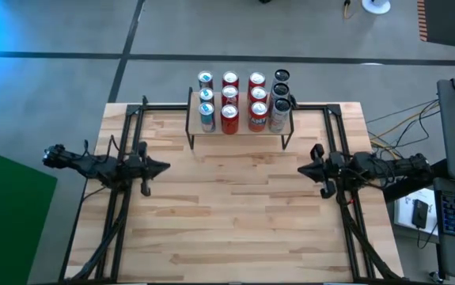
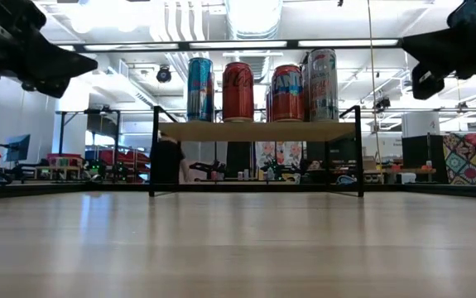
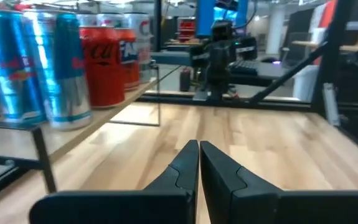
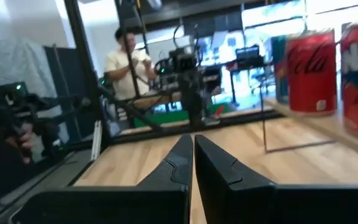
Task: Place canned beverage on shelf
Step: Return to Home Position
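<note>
High view puts the left gripper (image 1: 164,167) at 9 o'clock on the wooden table (image 1: 235,226), well apart from the shelf, with its tip aimed toward 3 o'clock. In the left wrist view its fingers (image 3: 182,169) lie pressed together with only a hairline seam between them, and they hold nothing.

The shelf (image 1: 242,132) stands at 12 o'clock, against the table's far edge. Twelve cans stand upright on its plank in four columns of three. From the left these are the blue cans (image 1: 206,98), the red cans (image 1: 229,96), the red cans with blue lettering (image 1: 258,98) and the silver cans (image 1: 280,107). The two farther silver cans show dark tops.

In the low view only the front can of each column shows fully, and the two behind it are mostly hidden. Dark arm parts at both upper corners there are cut off by the frame. In the left wrist view the blue column runs off the picture's edge.

At 3 o'clock the right gripper (image 1: 302,169) hangs over the table, with its tip aimed toward 9 o'clock. Its fingers are likewise pressed together and empty in the right wrist view. That view cuts one can in half at the frame edge. A blurred person (image 4: 129,62) in a pale top shows beyond the table.
</note>
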Robot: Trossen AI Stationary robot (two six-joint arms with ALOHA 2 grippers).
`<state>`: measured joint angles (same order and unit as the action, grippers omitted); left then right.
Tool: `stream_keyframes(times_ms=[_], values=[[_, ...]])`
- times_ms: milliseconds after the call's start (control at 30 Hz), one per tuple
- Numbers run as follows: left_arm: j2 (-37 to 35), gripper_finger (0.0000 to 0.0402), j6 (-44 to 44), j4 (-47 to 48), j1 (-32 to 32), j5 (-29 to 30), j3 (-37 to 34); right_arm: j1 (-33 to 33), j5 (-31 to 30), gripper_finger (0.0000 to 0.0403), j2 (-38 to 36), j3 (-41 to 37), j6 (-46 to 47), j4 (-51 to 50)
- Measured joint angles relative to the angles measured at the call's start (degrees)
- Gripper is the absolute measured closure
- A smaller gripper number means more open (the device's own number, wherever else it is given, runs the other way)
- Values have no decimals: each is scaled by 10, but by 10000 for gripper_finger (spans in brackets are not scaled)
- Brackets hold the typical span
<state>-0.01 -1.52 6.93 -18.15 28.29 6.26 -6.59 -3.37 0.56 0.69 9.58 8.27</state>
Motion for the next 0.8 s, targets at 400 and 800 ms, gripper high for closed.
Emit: stream_keyframes(times_ms=[400,800], values=[[0,402,7,-2,0,-42,-8,0,-11,394,-1,0,-37,17],[2,402,24,-82,2,-69,-47,0,-12,394,0,-1,-47,5]])
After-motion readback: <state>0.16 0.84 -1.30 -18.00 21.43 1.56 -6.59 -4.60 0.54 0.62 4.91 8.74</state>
